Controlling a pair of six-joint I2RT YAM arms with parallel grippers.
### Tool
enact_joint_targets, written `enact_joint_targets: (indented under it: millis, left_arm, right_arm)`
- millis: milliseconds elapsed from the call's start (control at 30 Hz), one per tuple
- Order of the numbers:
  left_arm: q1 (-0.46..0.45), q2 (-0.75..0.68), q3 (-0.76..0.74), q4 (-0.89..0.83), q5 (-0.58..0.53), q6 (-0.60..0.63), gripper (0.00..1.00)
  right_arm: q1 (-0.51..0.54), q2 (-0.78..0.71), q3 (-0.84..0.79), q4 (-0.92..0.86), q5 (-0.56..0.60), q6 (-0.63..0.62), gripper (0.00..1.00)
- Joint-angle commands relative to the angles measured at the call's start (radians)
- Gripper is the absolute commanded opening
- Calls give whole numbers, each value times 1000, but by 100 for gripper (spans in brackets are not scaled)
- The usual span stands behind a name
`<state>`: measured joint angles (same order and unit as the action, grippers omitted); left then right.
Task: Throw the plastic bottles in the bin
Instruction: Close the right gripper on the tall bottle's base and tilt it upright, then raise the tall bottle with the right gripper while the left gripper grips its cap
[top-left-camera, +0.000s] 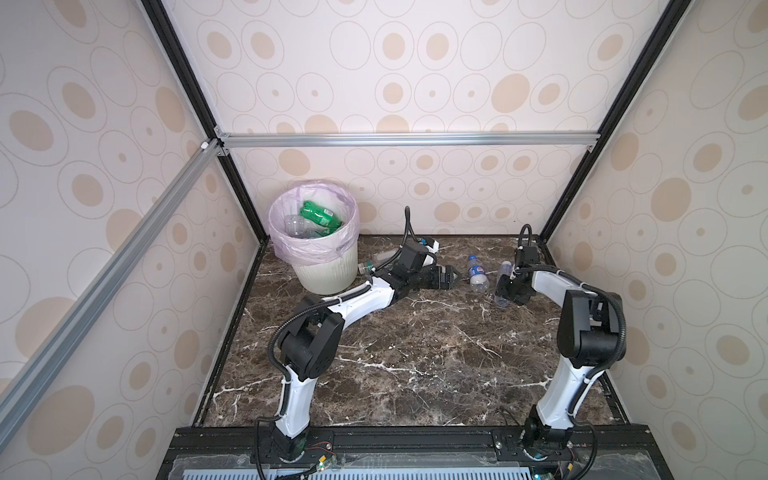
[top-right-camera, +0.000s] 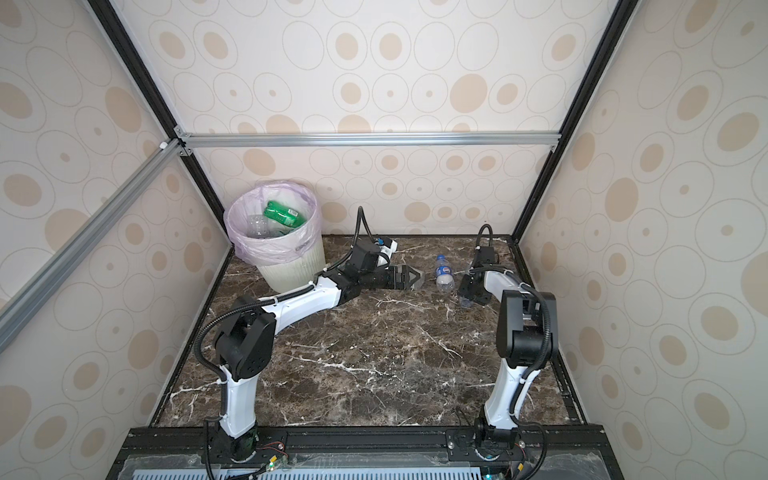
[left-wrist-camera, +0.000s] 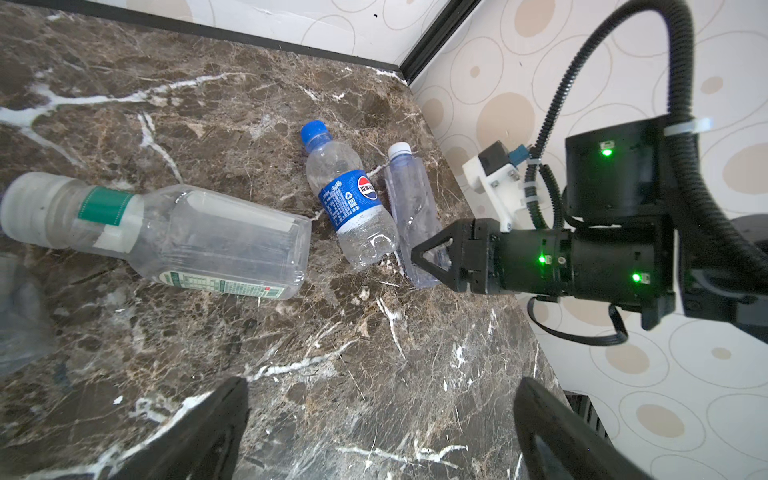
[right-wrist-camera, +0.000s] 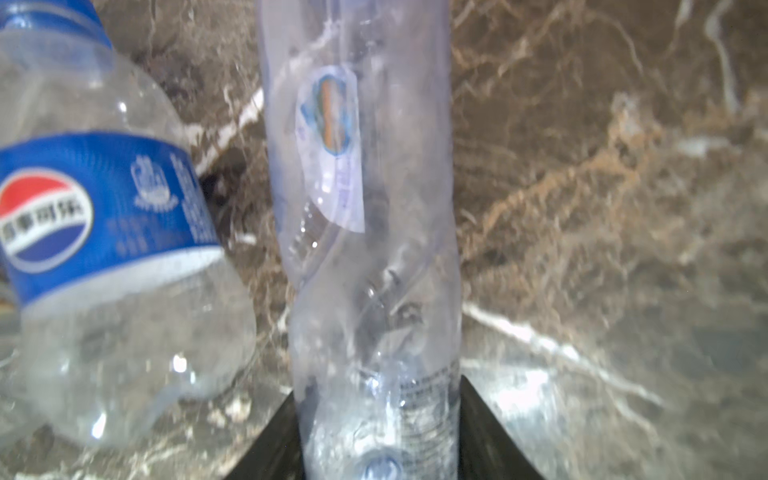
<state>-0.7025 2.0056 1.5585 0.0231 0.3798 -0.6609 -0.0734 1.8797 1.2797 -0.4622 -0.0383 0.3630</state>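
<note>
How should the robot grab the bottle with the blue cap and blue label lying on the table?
Probably from straight above, pinching the blue-label bottle across its labelled middle. It lies flat on the table, cap toward the back wall, so both round sides show; the crushed clear bottle lies close beside its base.

Near half of the worktop (top-left-camera: 415, 365) lies bare. Far strip obstructed: bin (top-left-camera: 328, 278) in the left corner; Pepsi bottle (top-left-camera: 477, 272) close beside crumpled clear bottle (top-left-camera: 504, 270) at right.
</note>
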Motion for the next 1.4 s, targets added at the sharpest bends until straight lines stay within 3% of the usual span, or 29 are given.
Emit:
enact_joint_targets:
  millis: [0,333,600,833,1100,1367]
  left_arm:
    - [-7,-74,31,-33,10,-28,99]
    - [7,-169,-42,-113,24,-30,99]
    - [63,-247,-151,-39,118,-140,99]
    - [100,-310,-269,73,164,-216,99]
    - [108,-320,-333,232,206,-322,99]
    - [108,-321,-408,406,201,-405,92]
  right_arm:
    - [-4,-103,-64,-27,-22,27,51]
    - [81,-366,-209,-90,-59,21,50]
    - [260,-570,-277,-76,-104,-12,50]
    - [348,-693,-313,-34,-162,-7,50]
    - [444,-735,-328,11,-188,6,50]
    - [515,-701,-323,51,-183,27,50]
